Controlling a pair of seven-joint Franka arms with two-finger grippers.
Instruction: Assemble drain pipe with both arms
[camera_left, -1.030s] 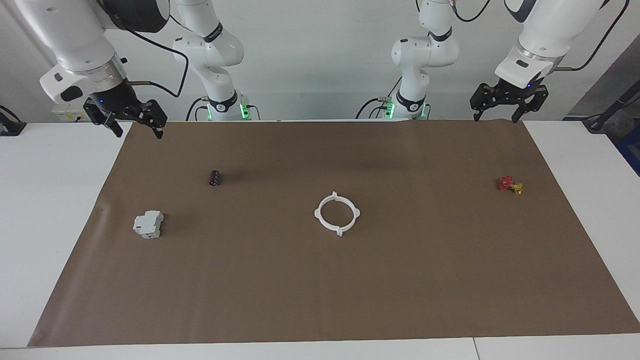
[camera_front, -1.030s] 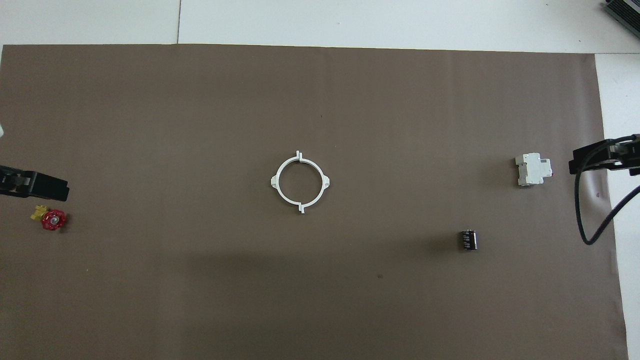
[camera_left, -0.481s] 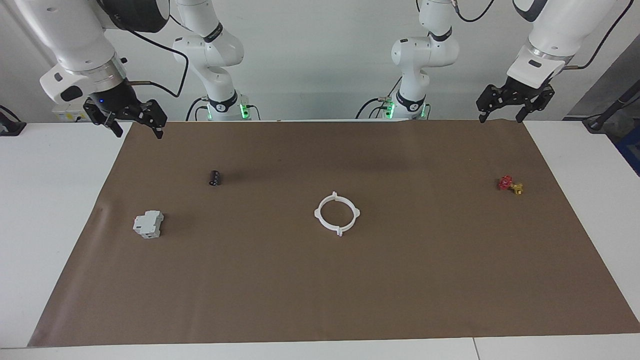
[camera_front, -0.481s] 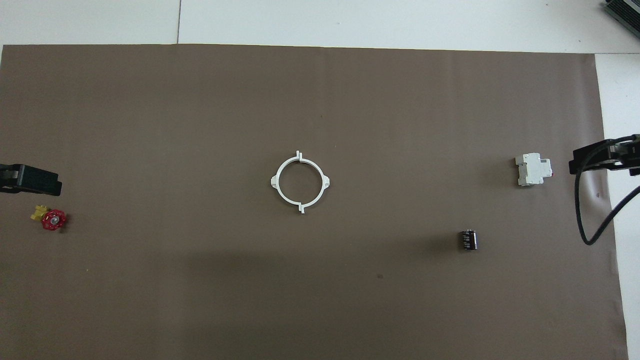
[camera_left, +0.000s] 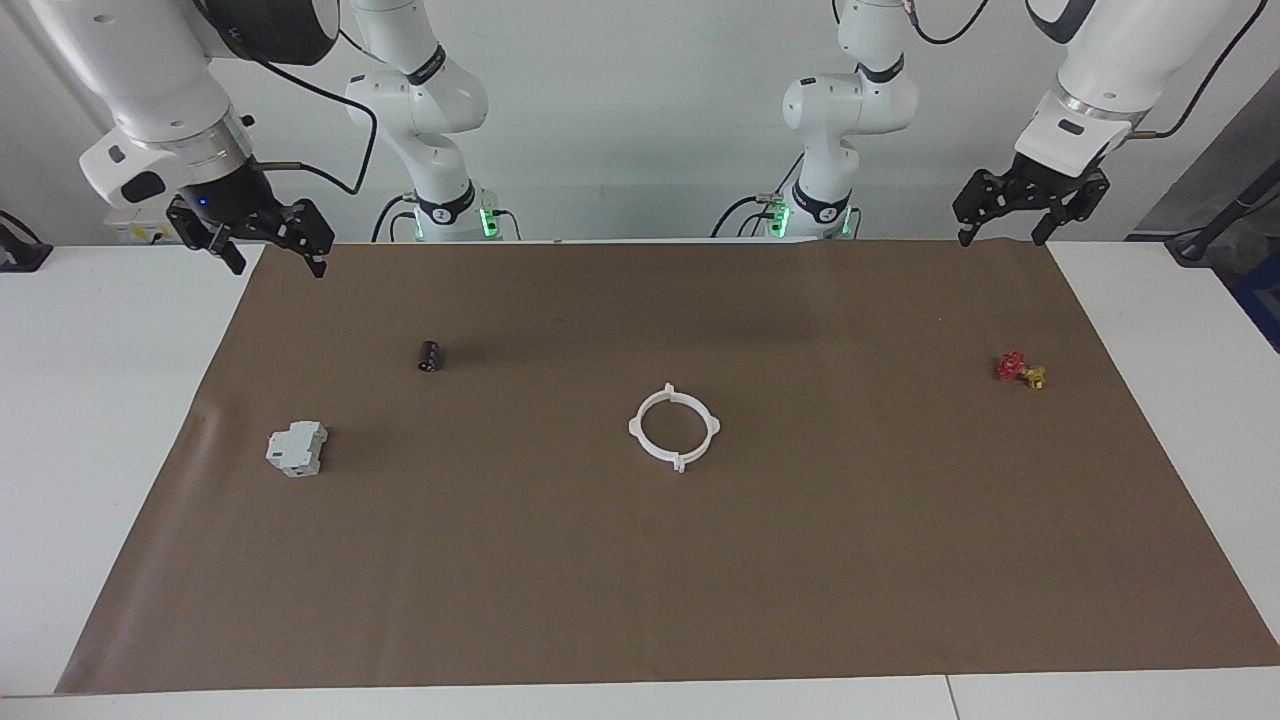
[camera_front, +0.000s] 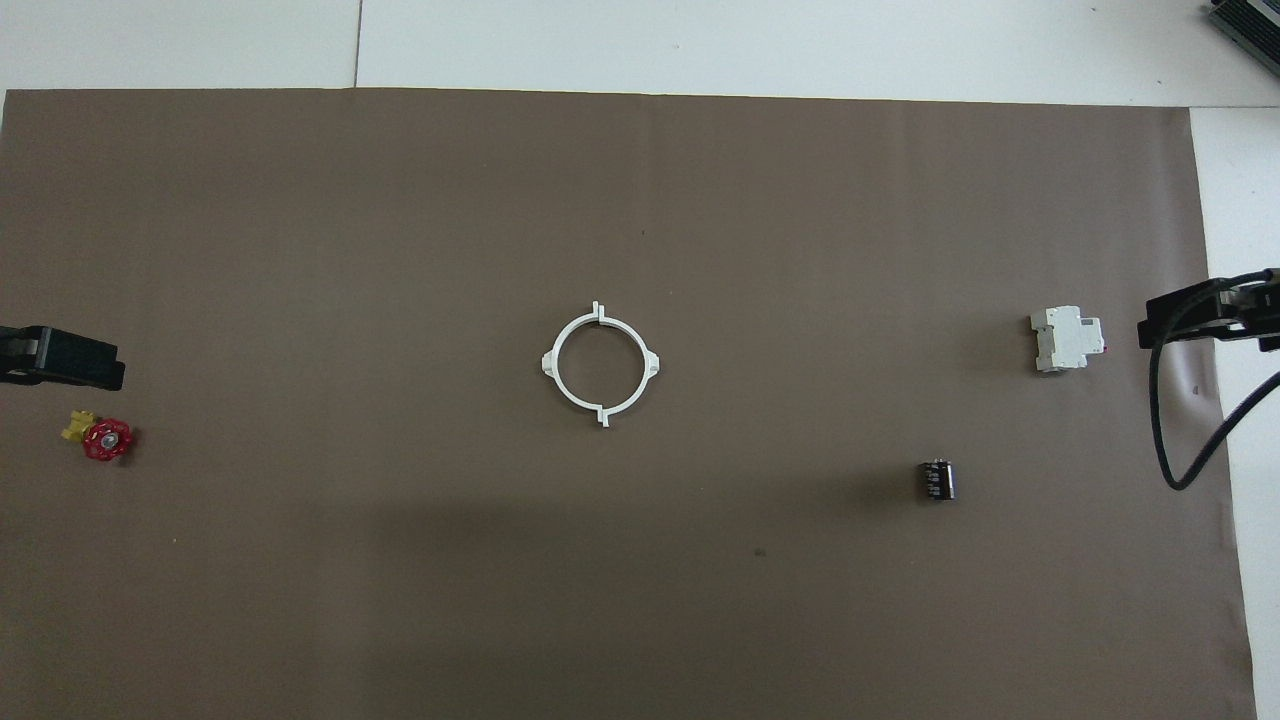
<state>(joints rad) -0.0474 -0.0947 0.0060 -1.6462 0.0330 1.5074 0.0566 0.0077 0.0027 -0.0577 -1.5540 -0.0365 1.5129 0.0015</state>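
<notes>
The drain pipe (camera_left: 637, 427) lies flat in the middle of the brown mat. Its two white half-rings meet as one closed tabbed ring (camera_front: 566, 396). My left gripper (camera_left: 1000, 239) hangs open and empty over the mat's corner at the left arm's end, close to the robots. In the overhead view only part of my left gripper (camera_front: 62, 360) shows at the picture's edge. My right gripper (camera_left: 278, 268) hangs open and empty over the mat's corner at the right arm's end, and it shows at the overhead view's edge (camera_front: 1200, 318). Both are well apart from the ring.
A grey-white boxy block (camera_left: 297, 448) and a small black cylinder (camera_left: 430, 356) lie toward the right arm's end. A red-and-yellow valve (camera_left: 1020, 370) lies toward the left arm's end. The brown mat (camera_left: 640, 580) covers most of the white table.
My left gripper has shifted only very slightly sideways, at about the same height. The right gripper and the ring have stayed where they were.
</notes>
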